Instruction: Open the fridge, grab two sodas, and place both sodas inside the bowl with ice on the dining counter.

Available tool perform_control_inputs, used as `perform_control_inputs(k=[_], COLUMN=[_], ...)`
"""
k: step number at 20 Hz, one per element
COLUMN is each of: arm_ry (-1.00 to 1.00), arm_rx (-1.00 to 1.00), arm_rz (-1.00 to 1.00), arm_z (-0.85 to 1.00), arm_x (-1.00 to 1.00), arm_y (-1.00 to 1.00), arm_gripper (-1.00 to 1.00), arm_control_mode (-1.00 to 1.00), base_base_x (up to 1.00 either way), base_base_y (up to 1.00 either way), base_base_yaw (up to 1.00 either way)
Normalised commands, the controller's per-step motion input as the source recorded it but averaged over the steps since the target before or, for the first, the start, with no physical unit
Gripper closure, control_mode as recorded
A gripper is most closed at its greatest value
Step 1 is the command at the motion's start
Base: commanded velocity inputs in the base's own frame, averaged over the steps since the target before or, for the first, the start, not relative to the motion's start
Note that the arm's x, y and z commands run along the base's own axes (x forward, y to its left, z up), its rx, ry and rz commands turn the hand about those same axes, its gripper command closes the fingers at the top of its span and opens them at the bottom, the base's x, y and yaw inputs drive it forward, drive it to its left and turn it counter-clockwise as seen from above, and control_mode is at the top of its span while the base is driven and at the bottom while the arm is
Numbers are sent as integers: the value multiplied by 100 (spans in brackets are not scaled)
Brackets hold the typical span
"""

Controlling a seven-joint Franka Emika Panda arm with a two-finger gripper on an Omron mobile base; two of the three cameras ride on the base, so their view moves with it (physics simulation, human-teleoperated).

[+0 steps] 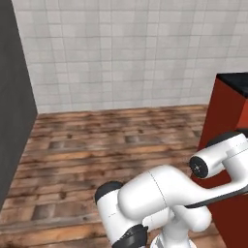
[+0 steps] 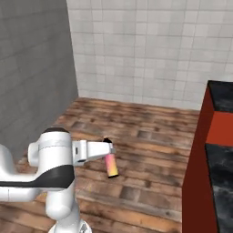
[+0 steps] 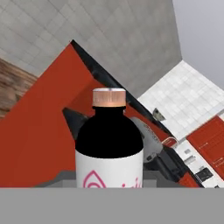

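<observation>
My gripper (image 2: 108, 144) is shut on a soda (image 2: 111, 166), a slim bottle with a coppery cap and a pink-to-orange body, which hangs tilted above the wooden floor. In the hand view the same soda (image 3: 109, 140) stands close to the camera, with a coppery cap, dark shoulders and a white label with a pink mark. The dining counter (image 2: 214, 132), red-fronted with a black marble top, stands to the right of the soda and shows at the right edge of the left base view (image 1: 226, 121). The fridge and the bowl are out of view.
A pale tiled wall (image 1: 126, 53) closes off the far side. A dark grey wall (image 2: 32, 77) runs along the left. Brown wooden floor (image 1: 106, 140) lies open between the wall and the counter. More red cabinets (image 3: 210, 140) show far off in the hand view.
</observation>
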Motion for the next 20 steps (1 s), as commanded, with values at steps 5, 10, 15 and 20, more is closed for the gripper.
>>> perform_control_inputs(k=[5, 10, 15, 20], arm_ry=[0, 0, 0, 0], arm_rx=[0, 0, 0, 0], arm_rz=[0, 0, 0, 0], arm_z=[0, 0, 0, 0], arm_x=[0, 0, 0, 0], arm_y=[0, 0, 0, 0], arm_gripper=[100, 100, 100, 100], arm_control_mode=[100, 100, 100, 100], base_base_x=[77, 68, 63, 57], base_base_y=[35, 70, 75, 81], base_base_yaw=[-41, -43, -42, -40])
